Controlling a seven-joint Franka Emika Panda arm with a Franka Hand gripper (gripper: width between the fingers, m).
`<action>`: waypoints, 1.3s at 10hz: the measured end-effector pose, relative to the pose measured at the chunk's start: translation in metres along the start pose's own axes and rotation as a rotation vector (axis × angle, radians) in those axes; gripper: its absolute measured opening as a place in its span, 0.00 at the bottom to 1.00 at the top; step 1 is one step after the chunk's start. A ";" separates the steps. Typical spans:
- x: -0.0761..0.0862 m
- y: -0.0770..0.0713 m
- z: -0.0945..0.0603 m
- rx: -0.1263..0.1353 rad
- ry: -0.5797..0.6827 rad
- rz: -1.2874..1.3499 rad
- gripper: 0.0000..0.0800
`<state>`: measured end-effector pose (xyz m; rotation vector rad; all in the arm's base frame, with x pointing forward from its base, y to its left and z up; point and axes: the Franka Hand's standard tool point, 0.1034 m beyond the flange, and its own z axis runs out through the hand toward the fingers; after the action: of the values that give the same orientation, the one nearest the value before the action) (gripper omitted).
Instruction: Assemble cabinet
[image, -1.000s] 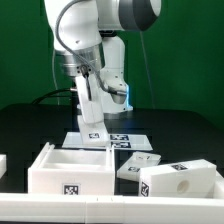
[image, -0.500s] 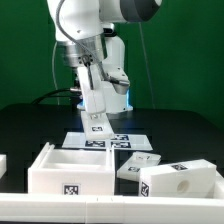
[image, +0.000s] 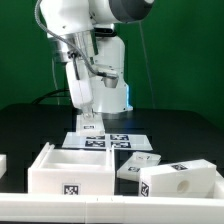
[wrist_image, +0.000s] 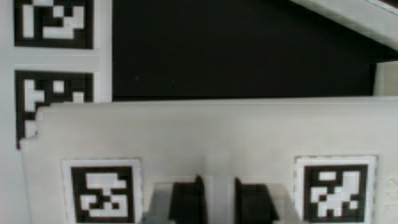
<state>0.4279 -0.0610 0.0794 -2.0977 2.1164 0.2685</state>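
Observation:
My gripper (image: 80, 84) is shut on a flat white cabinet panel (image: 86, 106) and holds it roughly flat in the air, above the marker board (image: 108, 140). A tag shows on the panel. In the wrist view the panel (wrist_image: 214, 135) fills the near half, with two tags on it. My gripper (wrist_image: 214, 200) pinches the raised rib on its face between dark fingers (wrist_image: 176, 202). The marker board's tags (wrist_image: 54, 60) lie beyond it. An open white cabinet box (image: 70, 166) stands at the front, toward the exterior view's left.
A small white piece (image: 140, 164) and a white block with a round hole (image: 182, 181) lie at the front, toward the exterior view's right. A white rail (image: 110, 209) runs along the front edge. Another white piece (image: 3, 163) shows at the left border.
The arm has risen only slightly, keeping the panel just above the marker board. The grip is unchanged.

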 end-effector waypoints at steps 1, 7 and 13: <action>-0.003 0.001 0.004 -0.007 -0.008 0.037 0.08; -0.013 0.001 0.021 -0.038 0.023 -0.002 0.08; -0.003 -0.017 0.013 -0.015 0.020 0.013 0.08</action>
<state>0.4443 -0.0547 0.0671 -2.1039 2.1468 0.2676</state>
